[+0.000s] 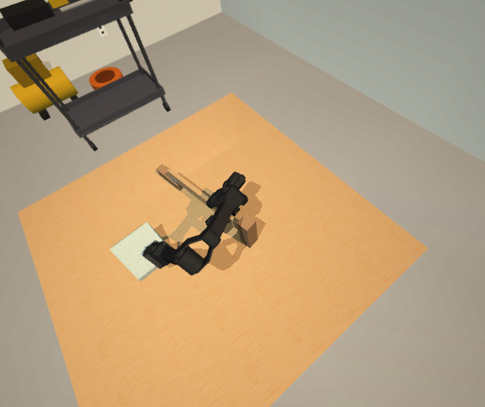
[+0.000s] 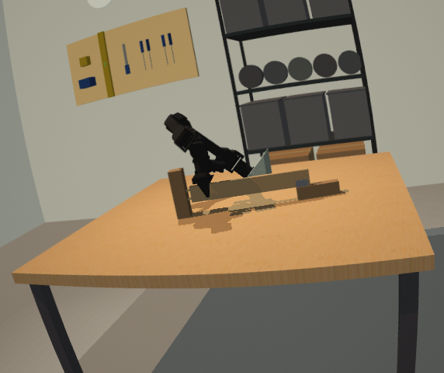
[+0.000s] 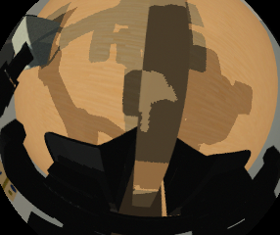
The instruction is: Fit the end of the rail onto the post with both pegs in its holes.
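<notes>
The wooden rail (image 2: 250, 186) (image 3: 165, 54) is raised off the table and looks near level. Its far end is at the grey-blue bracket (image 2: 302, 183) on the footboard block (image 2: 320, 189) (image 1: 163, 168). Its near end stands close to the upright post (image 2: 179, 194) (image 1: 247, 224), with a narrow gap. Parts of the pegs show in that gap in the exterior view. My gripper (image 2: 206, 191) (image 3: 151, 132) is shut on the rail near the post end, fingers on either side. The arm hides the grip in the top view. The holes are not visible.
My arm's base stands on a pale slab (image 1: 129, 253) (image 2: 265, 165) to one side of the rail, and the arm reaches over it. The table (image 1: 234, 315) (image 2: 254, 241) carries shadows of arm and rail. A cart (image 1: 115, 103) and shelf stand beyond it.
</notes>
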